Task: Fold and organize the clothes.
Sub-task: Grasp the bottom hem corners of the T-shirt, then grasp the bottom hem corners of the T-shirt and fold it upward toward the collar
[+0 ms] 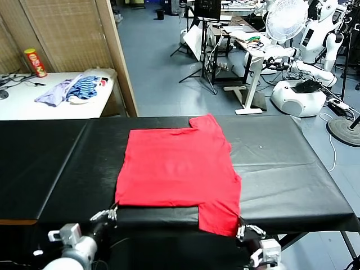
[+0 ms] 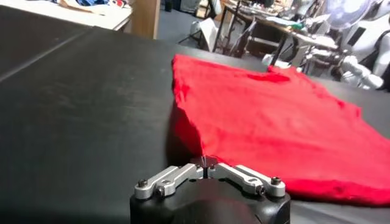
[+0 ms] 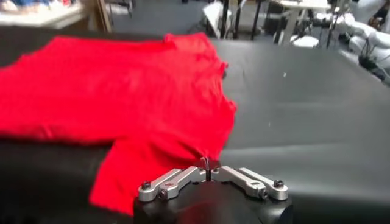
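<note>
The clothes, one bright red T-shirt point(image 1: 177, 169), lie flat on the black padded table point(image 1: 281, 169), plain side up, with one flap hanging over the front edge at the near right. At the shirt's near left corner my left gripper point(image 1: 115, 212) is shut, pinching the fabric edge. In the left wrist view the T-shirt point(image 2: 274, 115) rises into a small peak at the closed tips of the left gripper point(image 2: 206, 162). My right gripper point(image 1: 241, 228) is shut on the hanging near right corner. In the right wrist view the T-shirt point(image 3: 122, 91) gathers into the closed right gripper point(image 3: 207, 164).
A white side table point(image 1: 34, 104) at the back left carries a pale purple garment point(image 1: 54, 93), a blue striped garment point(image 1: 85, 88) and a red can point(image 1: 35, 62). A wooden screen point(image 1: 73, 34) stands behind it. Desks, a fan point(image 1: 286, 19) and a white robot point(image 1: 306, 67) are at the far right.
</note>
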You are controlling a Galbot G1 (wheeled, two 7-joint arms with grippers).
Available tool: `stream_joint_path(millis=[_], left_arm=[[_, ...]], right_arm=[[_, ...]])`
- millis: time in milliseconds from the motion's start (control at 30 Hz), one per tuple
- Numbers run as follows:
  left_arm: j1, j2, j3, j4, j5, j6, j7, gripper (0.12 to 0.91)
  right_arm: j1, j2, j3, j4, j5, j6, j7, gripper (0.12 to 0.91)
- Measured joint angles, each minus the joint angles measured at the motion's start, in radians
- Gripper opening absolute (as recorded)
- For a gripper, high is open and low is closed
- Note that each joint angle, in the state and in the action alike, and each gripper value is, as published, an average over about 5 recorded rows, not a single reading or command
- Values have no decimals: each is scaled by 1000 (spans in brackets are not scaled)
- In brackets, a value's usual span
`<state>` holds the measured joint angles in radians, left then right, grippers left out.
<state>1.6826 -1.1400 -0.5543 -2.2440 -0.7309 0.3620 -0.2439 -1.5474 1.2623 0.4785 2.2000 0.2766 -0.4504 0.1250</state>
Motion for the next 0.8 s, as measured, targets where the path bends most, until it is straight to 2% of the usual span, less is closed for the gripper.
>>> stream_joint_path(millis=[233,400,633,733,800], left_arm=[[-152,-8,42,73,37,-44,-7,126],[-244,-12,85,151,134,-82,-7,126],[-336,-4,142,244,204,-89,-7,126],[-366,-5,159,275,220,-89,-13,126],[-384,-7,165,294,228,-88,-21,126]], right_arm=[[215,-39,-50,-206,12,79,-26,122],[334,-35,-94,-345,-11,110,-51,122],[431,-13,-135,-463,-23,186,-92,123],[430,-12,-135,-464,-22,186,-96,183],[417,-17,-129,-446,-22,169,-97,301]])
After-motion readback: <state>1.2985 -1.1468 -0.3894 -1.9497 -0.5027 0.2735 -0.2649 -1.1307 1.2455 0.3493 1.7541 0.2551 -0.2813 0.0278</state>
